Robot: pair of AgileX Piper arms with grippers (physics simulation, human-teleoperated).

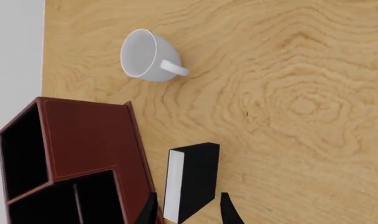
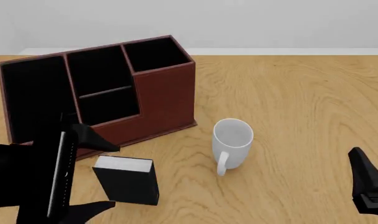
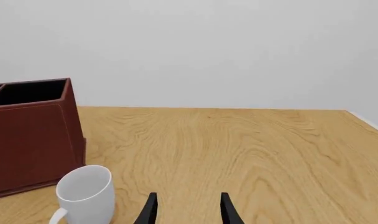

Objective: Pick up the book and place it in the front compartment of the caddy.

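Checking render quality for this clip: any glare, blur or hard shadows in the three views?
Front view: sharp, even light, faint shadow under the mug. Left wrist view: crisp, no glare on the book. Right wrist view: clean, soft shading beside the caddy.

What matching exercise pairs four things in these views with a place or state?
Things:
1. book
2. mug
3. caddy
4. right gripper

Descriptions:
A. reddish-brown, cells hold nothing visible
B. open, nothing between its fingers
C. white, upright, right of the caddy's front
D. black, standing on the table between the left gripper's open fingers

Pairs: 1-D, 2-C, 3-A, 4-B
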